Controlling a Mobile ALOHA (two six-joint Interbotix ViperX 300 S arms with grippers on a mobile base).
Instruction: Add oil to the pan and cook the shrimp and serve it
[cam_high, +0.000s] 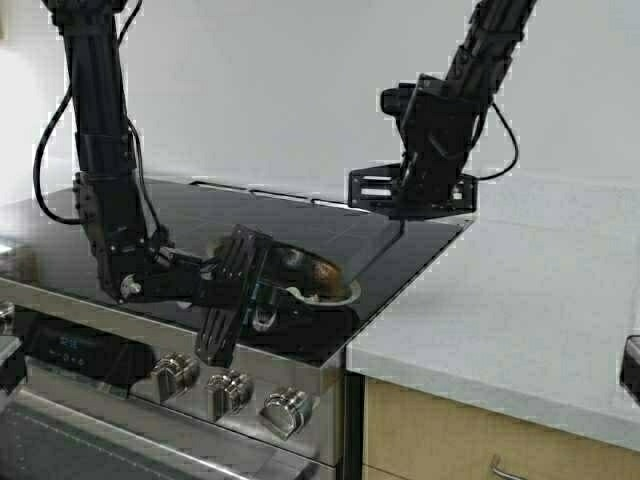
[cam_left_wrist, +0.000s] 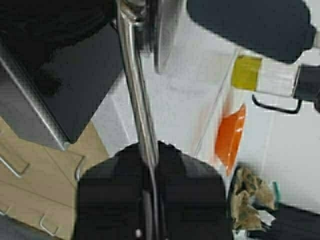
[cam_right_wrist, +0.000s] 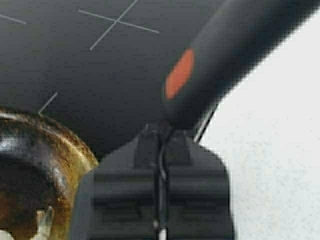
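The pan (cam_high: 305, 272) is sitting at the front right corner of the black glass stovetop (cam_high: 260, 215), close to the edge where the stove meets the white table (cam_high: 520, 300). It is a round, shallow steel pan, shiny on its outer wall and browned dark inside, with a golden-brown ring showing along its curved inner side in the right wrist view (cam_right_wrist: 35, 165). A few small pale pieces of shrimp (cam_right_wrist: 42, 222) are lying on the pan's floor, partly cut off by the edge of that view.

The left gripper (cam_high: 262, 290) is reaching in low from the left, and its jaws are closing tightly on the pan's thin metal handle (cam_left_wrist: 137, 100), which is running straight out between them as a bright polished rod.

The right gripper (cam_high: 405, 210) is hanging above the stovetop's right edge, behind the pan and apart from it. Its jaws are pressing together on the dark, rounded handle of a utensil (cam_right_wrist: 235, 55), matte black with an orange oval mark; what the utensil is cannot be told.

The stovetop is smooth and glossy with thin white burner lines. The stove front below is brushed steel with four round metal knobs (cam_high: 230, 392). The table is speckled white over pale wood cabinet doors (cam_high: 440, 440). In the left wrist view an orange bowl (cam_left_wrist: 229, 137) is standing on the table.
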